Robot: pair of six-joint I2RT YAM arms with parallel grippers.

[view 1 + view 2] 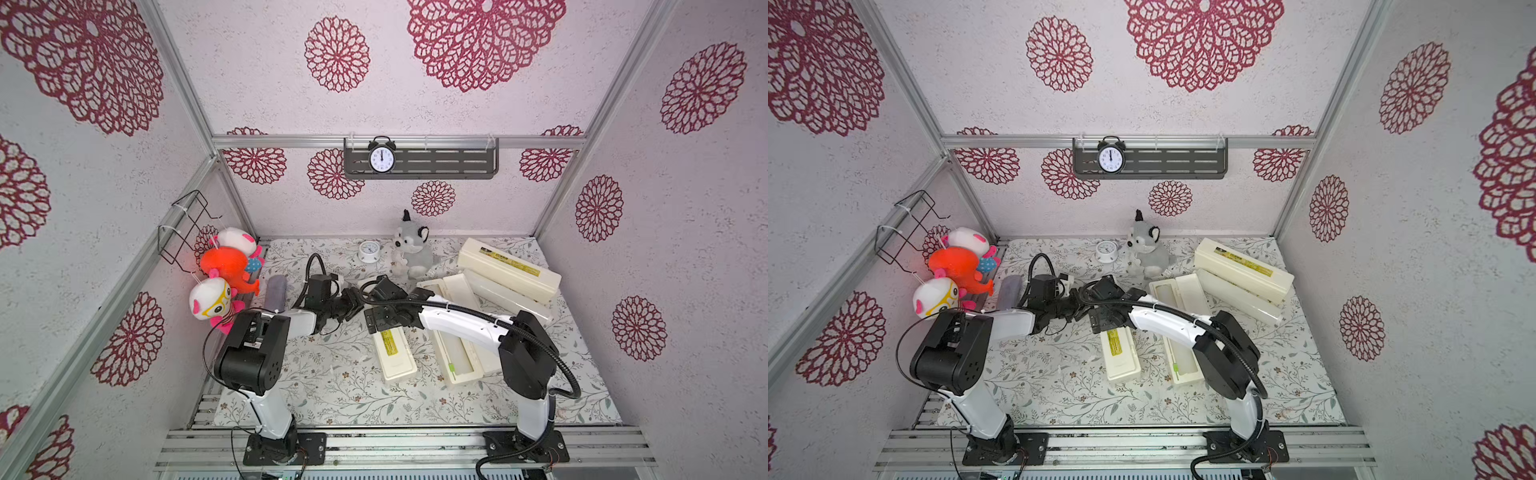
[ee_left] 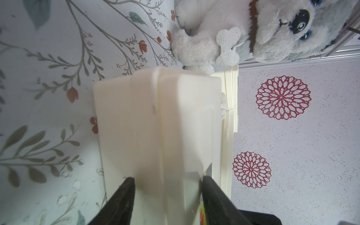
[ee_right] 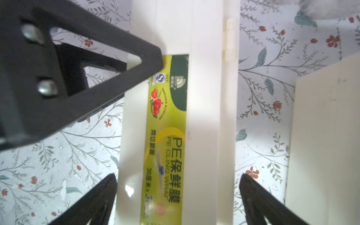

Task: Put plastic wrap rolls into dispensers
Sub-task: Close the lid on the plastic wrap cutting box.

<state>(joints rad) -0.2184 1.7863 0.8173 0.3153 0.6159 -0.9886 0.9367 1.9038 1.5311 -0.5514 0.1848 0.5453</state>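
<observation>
As left end effector (image 2: 168, 178) seemingly grips dispenser (image 2: 155, 116) by plushie (image 2: 204, 39), right end effector (image 3: 178, 175) gapes.

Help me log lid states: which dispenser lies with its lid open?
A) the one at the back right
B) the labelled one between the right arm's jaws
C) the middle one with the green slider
C: the middle dispenser has its lid folded back and its trough exposed beside the green slider, while the near dispenser and the back dispenser show closed, labelled lids.
</observation>
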